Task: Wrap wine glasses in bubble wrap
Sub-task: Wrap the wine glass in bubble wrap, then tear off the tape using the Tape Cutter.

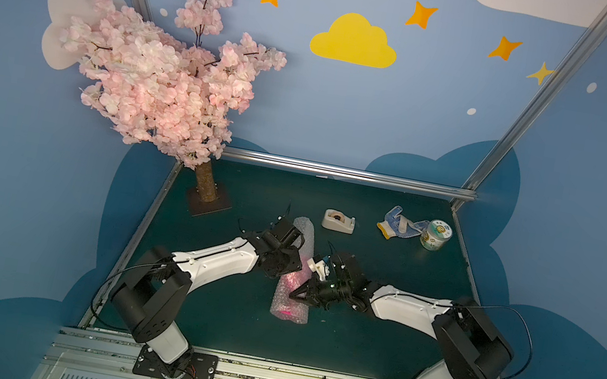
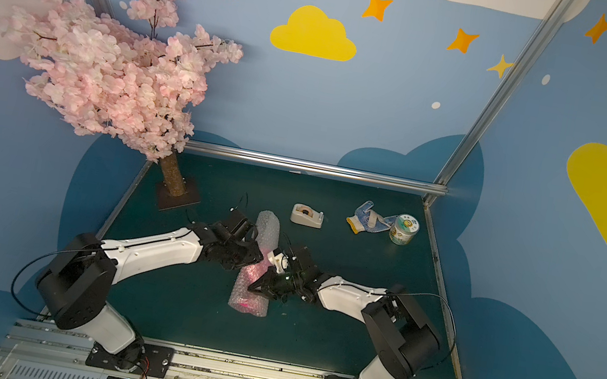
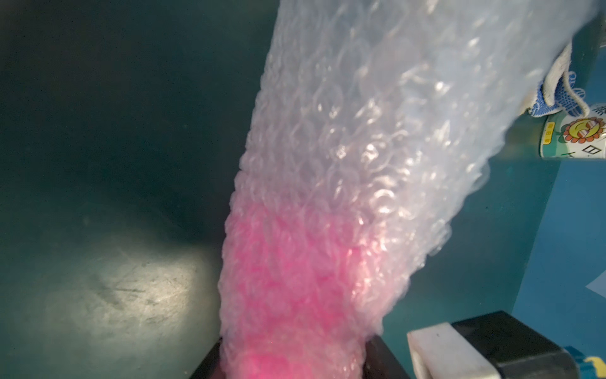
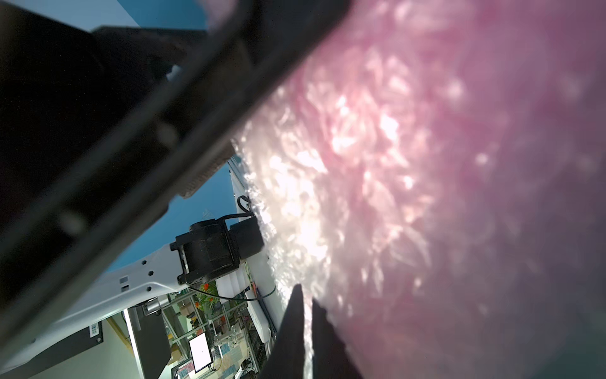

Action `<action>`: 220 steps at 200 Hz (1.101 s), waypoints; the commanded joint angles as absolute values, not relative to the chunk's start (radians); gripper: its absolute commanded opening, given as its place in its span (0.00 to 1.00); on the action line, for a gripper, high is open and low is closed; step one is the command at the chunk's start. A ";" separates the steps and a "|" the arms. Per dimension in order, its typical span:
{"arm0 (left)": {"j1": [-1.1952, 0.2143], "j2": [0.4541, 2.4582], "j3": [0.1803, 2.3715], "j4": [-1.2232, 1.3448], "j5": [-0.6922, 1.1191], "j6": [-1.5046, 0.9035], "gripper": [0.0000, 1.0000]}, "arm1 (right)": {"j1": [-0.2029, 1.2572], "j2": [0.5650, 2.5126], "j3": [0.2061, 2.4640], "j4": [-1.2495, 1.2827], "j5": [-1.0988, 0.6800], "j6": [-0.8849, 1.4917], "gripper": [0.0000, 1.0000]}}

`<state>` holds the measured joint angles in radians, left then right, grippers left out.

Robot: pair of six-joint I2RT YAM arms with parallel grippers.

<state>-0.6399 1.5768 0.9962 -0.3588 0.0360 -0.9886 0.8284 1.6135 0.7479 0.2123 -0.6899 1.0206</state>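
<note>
Right fingers point(image 4: 290, 328) pinch bubble wrap point(image 4: 393, 164), unclear from above.

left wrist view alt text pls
A roll of bubble wrap, a hot-pink goblet showing through its near end, sits between the black fingers of the left gripper on a green table. A glove and printed tub lie beyond.
</note>
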 commanded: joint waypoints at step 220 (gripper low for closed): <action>-0.611 1.562 0.922 -0.256 0.117 -0.946 0.53 | 0.204 1.554 0.915 -0.230 -0.663 0.689 0.37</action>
<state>-0.6106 1.5688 0.9386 -0.2352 0.1036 -0.9607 0.2577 1.5108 0.8566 -0.2451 -0.6563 0.7425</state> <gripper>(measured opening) 0.530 0.365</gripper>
